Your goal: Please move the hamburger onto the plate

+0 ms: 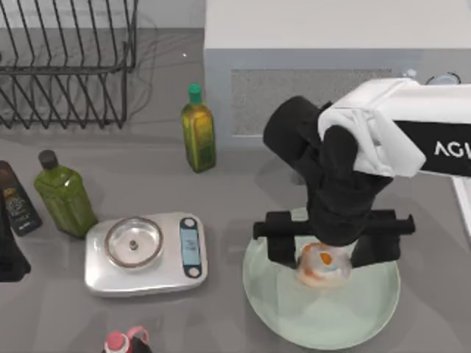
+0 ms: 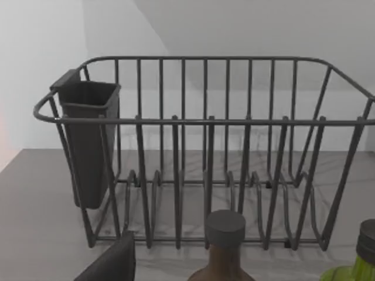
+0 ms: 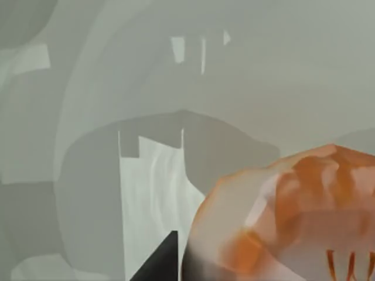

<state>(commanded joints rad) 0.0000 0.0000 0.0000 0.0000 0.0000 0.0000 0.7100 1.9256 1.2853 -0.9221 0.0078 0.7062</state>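
The hamburger [image 1: 321,266], a small pale lump with orange patches, lies on the middle part of the mint-green plate [image 1: 368,309] at the front right of the table. My right gripper [image 1: 329,254] hangs straight above it, closed on it. One dark finger [image 1: 283,246] stands to the hamburger's left and the other to its right, both touching it. In the right wrist view the hamburger [image 3: 293,216] looms close over the plate's glossy surface [image 3: 152,175]. My left gripper [image 1: 9,257] stays parked at the table's far left edge.
A silver scale [image 1: 147,254] with a small steel pan sits left of the plate. Behind it stand a green-capped oil bottle [image 1: 198,132], a squat green bottle [image 1: 62,193] and a dark bottle [image 1: 16,198]. A wire dish rack [image 1: 66,66] fills the back left, and a grey appliance [image 1: 331,59] the back.
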